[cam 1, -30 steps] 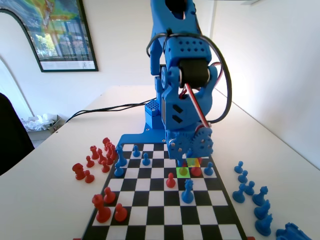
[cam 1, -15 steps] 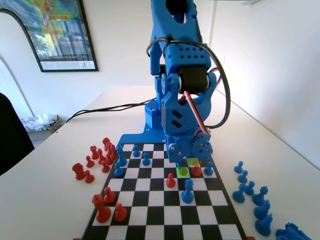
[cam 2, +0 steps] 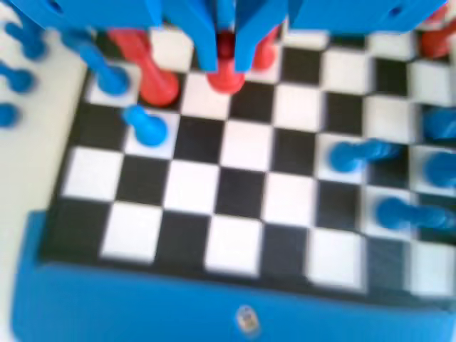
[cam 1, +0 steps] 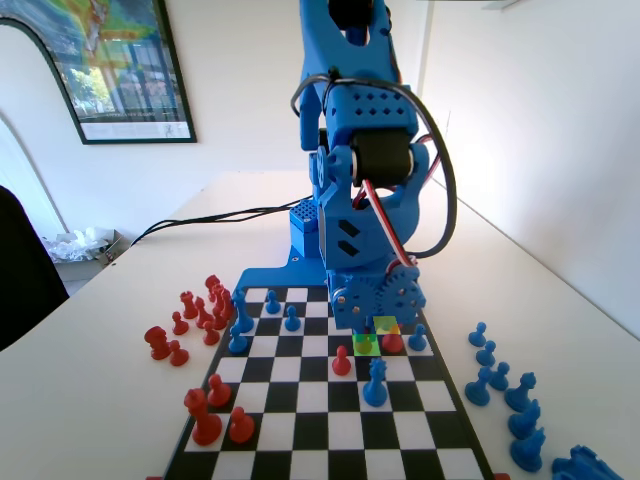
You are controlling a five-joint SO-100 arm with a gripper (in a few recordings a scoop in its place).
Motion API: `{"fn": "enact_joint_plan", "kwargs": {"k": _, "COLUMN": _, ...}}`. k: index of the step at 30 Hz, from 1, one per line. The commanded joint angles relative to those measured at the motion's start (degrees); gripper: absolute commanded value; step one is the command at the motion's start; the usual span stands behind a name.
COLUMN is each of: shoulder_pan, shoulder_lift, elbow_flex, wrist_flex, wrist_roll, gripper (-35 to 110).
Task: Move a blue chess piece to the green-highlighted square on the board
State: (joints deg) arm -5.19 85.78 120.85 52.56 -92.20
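Left of the jaws, wrist view: blue pawn (cam 2: pixel 146 127) upright, unheld | gripper (cam 2: pixel 225 65) jaws nearly together, grip cannot be told | pawn likely light, rigid, slick: pinch below head

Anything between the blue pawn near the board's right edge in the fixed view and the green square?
Yes. A red piece stands between the blue pawn and the green-highlighted square, right beside the square. The gripper hangs low there.

Wrist view blurred; pincer (cam 2: pixel 225 53) state unclear, green-highlighted square (cam 1: pixel 367 344) partly behind the arm.
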Motion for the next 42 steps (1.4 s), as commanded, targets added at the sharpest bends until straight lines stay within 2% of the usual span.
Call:
{"fn": "enact_joint_plan", "kwargs": {"k": 1, "shoulder_pan": 1.3, "shoulder_lift": 9.9, "elbow_flex": -4.0, "wrist_flex": 7.2, "wrist_roll": -1.8, "gripper": 1}}
{"fn": "enact_joint_plan", "kwargs": {"k": 12, "shoulder_pan": 15.7, "shoulder_lift": 22.5, "elbow_flex": -7.2, "wrist_flex": 19.8, "wrist_roll": -5.5, "gripper": 1}}
{"fn": "enact_joint_plan", "kwargs": {"k": 20, "shoulder_pan": 30.6, "shoulder_lift": 29.6, "elbow_flex": -4.8, "wrist_flex": 26.3, "wrist_roll": -9.9, "gripper": 1}}
{"fn": "enact_joint_plan", "kwargs": {"k": 30, "shoulder_pan": 49.3, "shoulder_lift": 31.9, "elbow_flex": 1.8, "wrist_flex": 23.6, "wrist_roll": -16.4, "gripper": 1}}
{"fn": "enact_joint_plan", "kwargs": {"k": 34, "shoulder_pan": 56.9, "shoulder_lift": 31.9, "elbow_flex": 4.6, "wrist_flex": 22.3, "wrist_roll": -23.0, "gripper": 1}}
{"fn": "enact_joint_plan", "kwargs": {"k": 39, "shoulder_pan": 63.8, "shoulder_lift": 29.7, "elbow_flex": 6.7, "wrist_flex": 19.3, "wrist_roll": -28.9, "gripper": 1}}
{"fn": "enact_joint_plan", "kwargs": {"k": 42, "shoulder_pan": 65.7, "shoulder_lift": 26.9, "elbow_flex": 6.9, "wrist_flex": 15.8, "wrist_roll": -28.8, "gripper": 1}}
